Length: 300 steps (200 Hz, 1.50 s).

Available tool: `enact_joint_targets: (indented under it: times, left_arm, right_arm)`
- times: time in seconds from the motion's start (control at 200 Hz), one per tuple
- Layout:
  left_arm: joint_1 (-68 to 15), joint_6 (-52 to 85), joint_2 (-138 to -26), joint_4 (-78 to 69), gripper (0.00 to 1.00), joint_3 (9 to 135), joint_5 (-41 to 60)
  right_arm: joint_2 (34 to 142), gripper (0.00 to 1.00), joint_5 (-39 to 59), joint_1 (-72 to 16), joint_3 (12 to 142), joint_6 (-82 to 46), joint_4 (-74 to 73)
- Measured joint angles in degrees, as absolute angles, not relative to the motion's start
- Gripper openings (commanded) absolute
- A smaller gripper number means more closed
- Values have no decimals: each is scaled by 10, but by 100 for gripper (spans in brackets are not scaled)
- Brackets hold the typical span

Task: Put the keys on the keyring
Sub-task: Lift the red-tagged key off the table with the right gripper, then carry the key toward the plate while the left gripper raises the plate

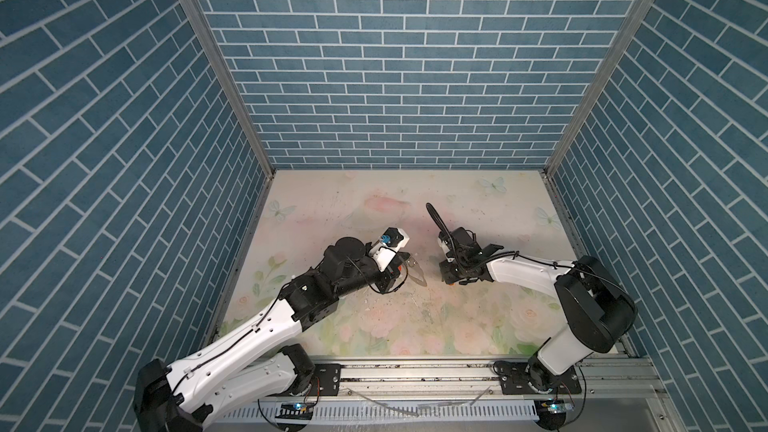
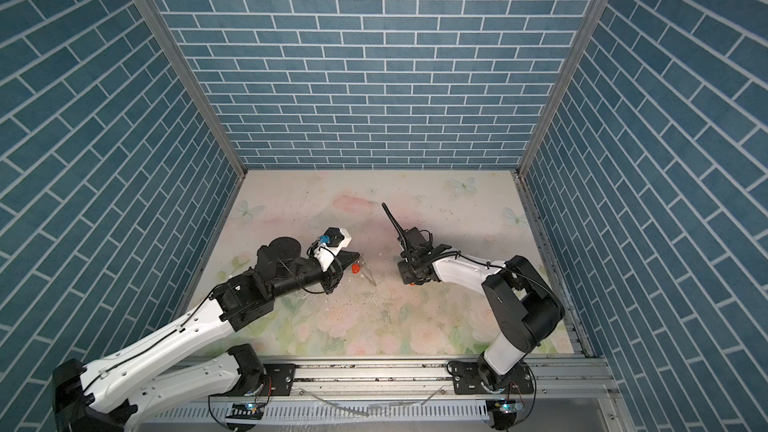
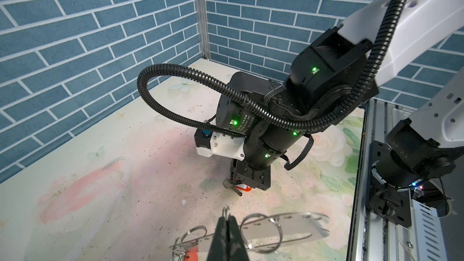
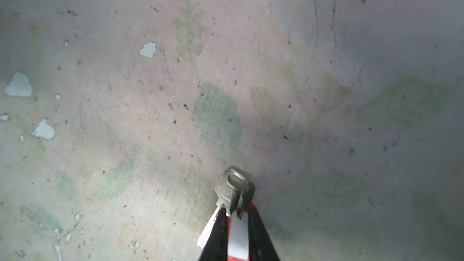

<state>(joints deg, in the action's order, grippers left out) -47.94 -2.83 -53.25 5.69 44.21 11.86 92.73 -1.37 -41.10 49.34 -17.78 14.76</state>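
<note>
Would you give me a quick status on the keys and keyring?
Left gripper shut on keyring. Right gripper part open around tagged key, low near table. Other orange tag beside left fingers.

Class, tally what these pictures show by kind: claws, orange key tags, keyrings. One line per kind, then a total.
keyring: 1
claws: 2 (left claw, right claw)
orange key tags: 2 (one in the right claw, one near the left claw)
total: 5
</note>
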Motion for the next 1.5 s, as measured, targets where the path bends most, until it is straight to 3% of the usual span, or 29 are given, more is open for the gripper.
enact_joint_targets:
  times: [0.985,1.29,1.5]
  left_arm:
    - [-483,-29,-533,58,0,442,118]
    - [-485,-59,-531,63,0,442,131]
    - [-513,-135,-505,65,0,424,117]
  right_arm:
    - [926,0,-29,-414,489,-177,145]
    - [787,0,-14,-414,482,-139,169]
    - [662,0,58,-414,482,-100,187]
